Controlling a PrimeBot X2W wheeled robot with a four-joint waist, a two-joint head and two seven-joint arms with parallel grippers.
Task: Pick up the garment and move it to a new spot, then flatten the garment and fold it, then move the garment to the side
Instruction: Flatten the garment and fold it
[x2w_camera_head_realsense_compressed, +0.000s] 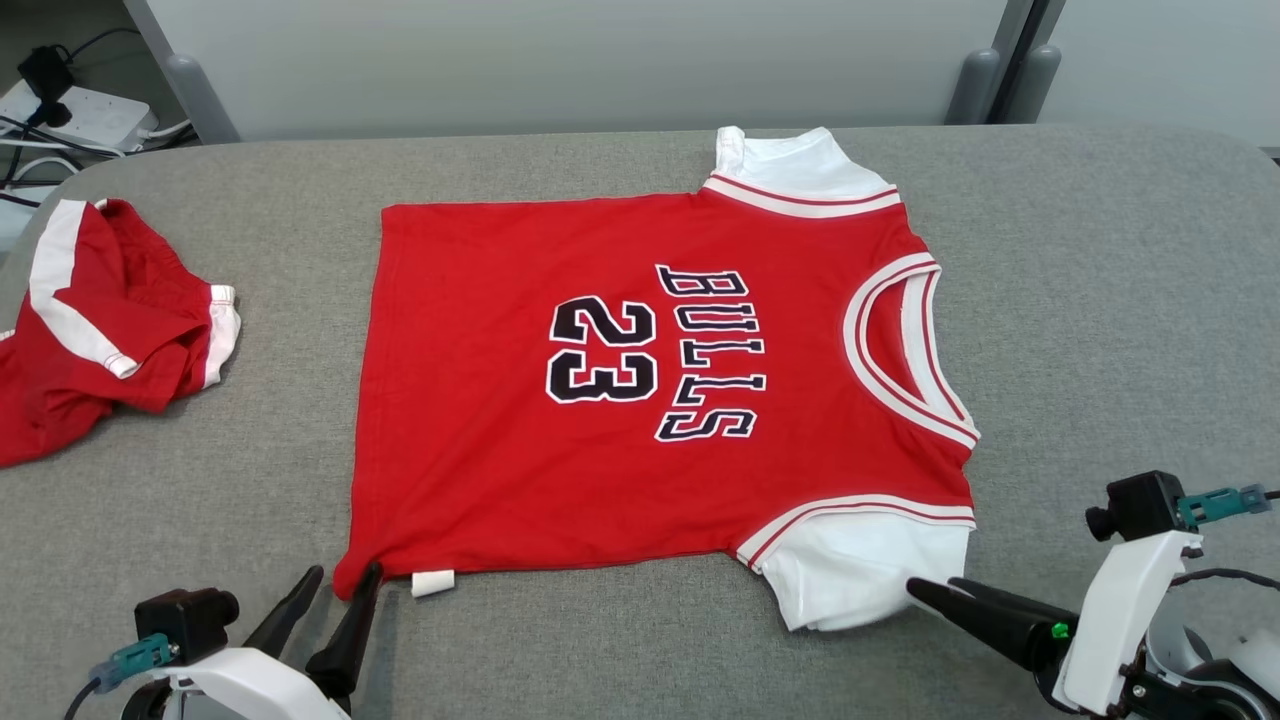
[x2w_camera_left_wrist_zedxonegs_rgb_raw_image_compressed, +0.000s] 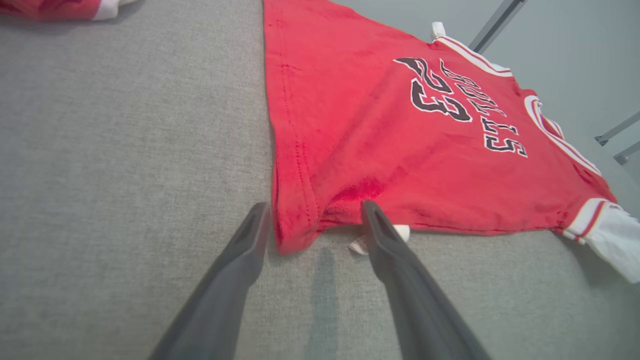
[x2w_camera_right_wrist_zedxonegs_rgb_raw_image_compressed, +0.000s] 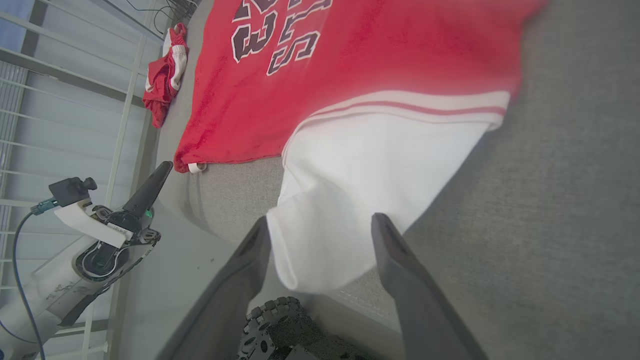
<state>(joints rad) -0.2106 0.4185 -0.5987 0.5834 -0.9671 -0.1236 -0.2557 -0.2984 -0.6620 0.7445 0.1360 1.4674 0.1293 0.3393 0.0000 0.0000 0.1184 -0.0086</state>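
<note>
Left gripper (x2w_camera_head_realsense_compressed: 345, 572): at the near table edge, jaws apart, gripping nothing. The jersey's hem corner (x2w_camera_left_wrist_zedxonegs_rgb_raw_image_compressed: 292, 230) lies between the fingers.
Right gripper (x2w_camera_head_realsense_compressed: 930, 588): also unclenched, empty. Its fingers straddle the end of the near white sleeve (x2w_camera_right_wrist_zedxonegs_rgb_raw_image_compressed: 350, 200).
Task thing: red Bulls 23 jersey (x2w_camera_head_realsense_compressed: 600, 400), spread flat mid-table on the grey padded table (x2w_camera_head_realsense_compressed: 1100, 300), collar to the robot's right, hem to its left.
Step, as judged: flattening looks done; the fold of the near edge comes next.
Doing it well: close on both fabric layers at each end, not the top one alone. Lift both ends together at one height and carry them straight toward the far sleeve (x2w_camera_head_realsense_compressed: 790, 165), so the hem stays square.
Watch: the care label (x2w_camera_head_realsense_compressed: 433, 583) sticks out by the left fingers, so avoid pinching that alone.
Farther left: a second red-and-white garment (x2w_camera_head_realsense_compressed: 110, 320), crumpled, well apart from the jersey.
Left wrist view adds: a puckered ridge at the hem corner, which looks flat from the head.
Right wrist view adds: the sleeve end between the fingertips.
</note>
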